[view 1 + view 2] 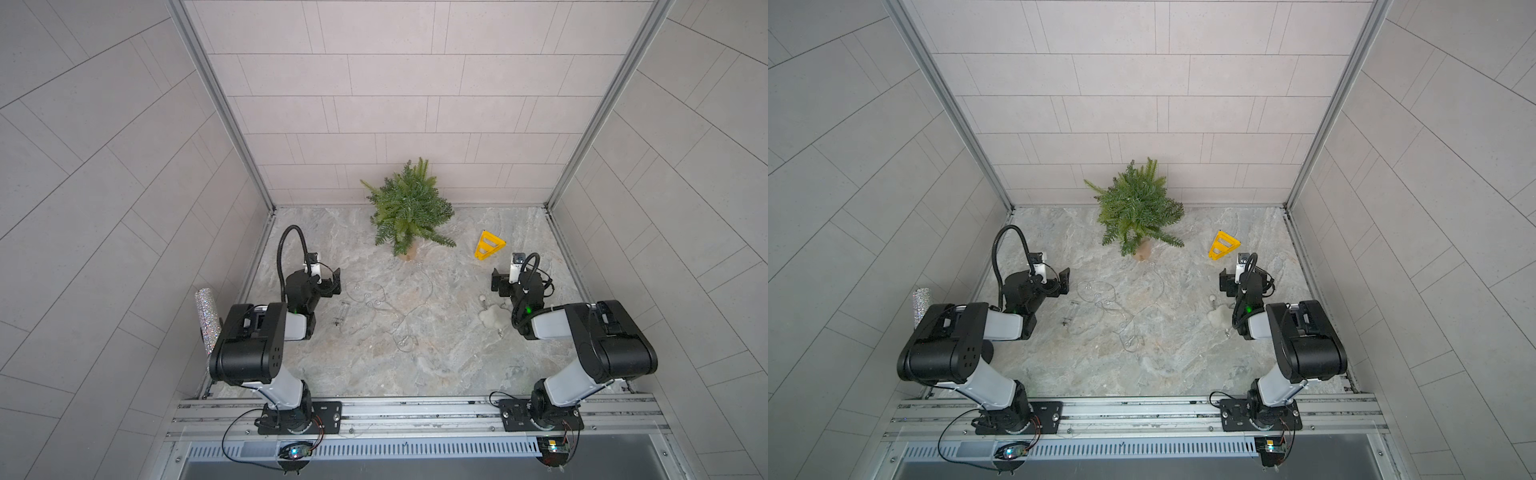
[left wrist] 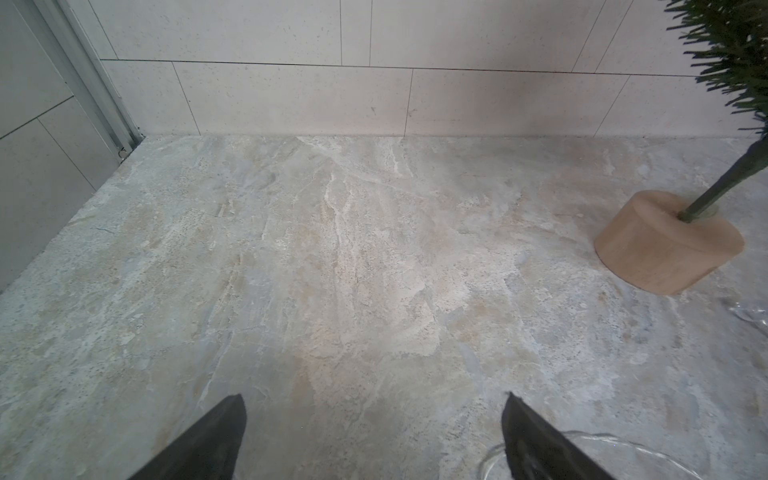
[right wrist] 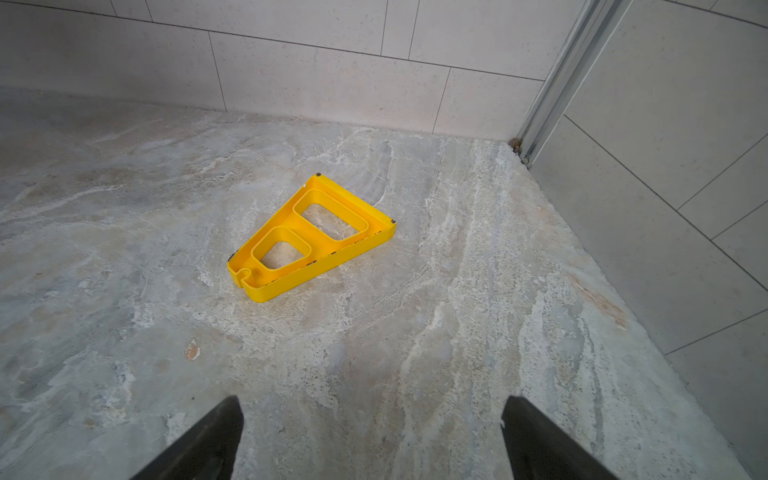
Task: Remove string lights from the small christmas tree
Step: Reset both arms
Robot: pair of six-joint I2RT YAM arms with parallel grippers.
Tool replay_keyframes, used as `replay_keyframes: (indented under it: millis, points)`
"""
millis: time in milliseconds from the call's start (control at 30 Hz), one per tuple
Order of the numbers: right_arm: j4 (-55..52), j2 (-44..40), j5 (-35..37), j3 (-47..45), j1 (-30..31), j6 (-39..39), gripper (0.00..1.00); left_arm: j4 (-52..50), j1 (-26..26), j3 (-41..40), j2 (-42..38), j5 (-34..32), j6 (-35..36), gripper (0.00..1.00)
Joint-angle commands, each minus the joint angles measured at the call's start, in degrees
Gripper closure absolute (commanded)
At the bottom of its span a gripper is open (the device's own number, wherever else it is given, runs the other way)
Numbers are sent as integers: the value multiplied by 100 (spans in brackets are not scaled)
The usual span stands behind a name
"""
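**Top views.** The small green artificial christmas tree [image 1: 409,208] [image 1: 1138,208] stands on a short tan base at the back of the marble-patterned table [image 1: 415,365]. The string lights [image 1: 390,307] [image 1: 1117,307], a thin clear wire with small round bulbs, lie in loose loops on the table. They start just beside the tree's base and run from it toward the robot. Whether any wire remains among the branches cannot be made out.

The left gripper [image 1: 332,282] [image 1: 1064,280] hangs to the tree's left, on its robot side, jaws spread wide and empty. The right gripper [image 1: 496,282] [image 1: 1223,280] sits likewise to the tree's right, jaws equally wide and empty.

Only these views show:
- the small clear syringe-like tube [image 1: 340,316], near the wire loops on the tree's left;
- the white fluffy toy with springs [image 1: 492,316], on the tree's right, partly hidden by the right arm;
- the silver glitter-covered roll [image 1: 206,316], well to the tree's left, past the table's edge.

**Left wrist view.** This shows the tree's base [image 2: 665,245] and dark green stem, which foliage largely covers from above. The crown is cut off at the frame edge. A stretch of wire [image 2: 602,440] lies just beside one finger [image 2: 536,440].

**Right wrist view.** The yellow plastic triangular frame [image 3: 307,241] [image 1: 488,246], on the tree's right, shows two openings here. From above they are too small to read clearly.
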Motion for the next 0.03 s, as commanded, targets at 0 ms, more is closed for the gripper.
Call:
replay_keyframes:
  millis: [0]
  points:
    - [74,-39,52,19,16,-53,0,70,30,-9,-41,40,30,0]
